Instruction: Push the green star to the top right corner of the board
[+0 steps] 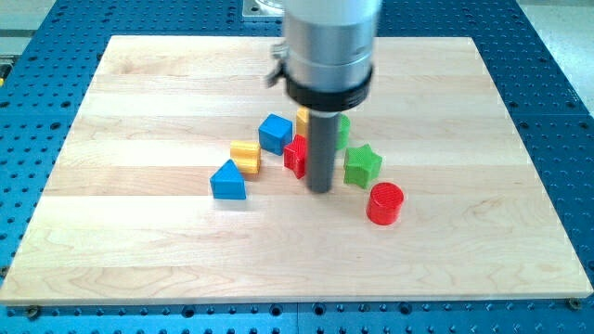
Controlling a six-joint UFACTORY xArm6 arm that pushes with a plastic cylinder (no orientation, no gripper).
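The green star (362, 166) lies flat on the tabletop (139, 83), near the middle and well short of the top right corner it must reach. All positions below are given relative to this star.

My tip (320, 190) stands just to the star's left and slightly toward the view's bottom, close beside it; whether it touches cannot be told. The tool is a plain rod with no jaws, so there is nothing to open or close, and it grips nothing. In my judgement this placement suits a push up and to the right.

A red cylinder (385, 203) sits just below and right of the star, apart from it. A second green block (343, 130), shape unclear, shows above and left of the star, partly hidden by the rod. A red block (296, 154) lies left of the star, beyond the rod. Further left are a blue cube (275, 133), a yellow block (245, 156) and a blue triangle (228, 181). Another yellow block (303, 119) peeks out behind the rod.

Risk noted: the hidden green block may be caught along the path.
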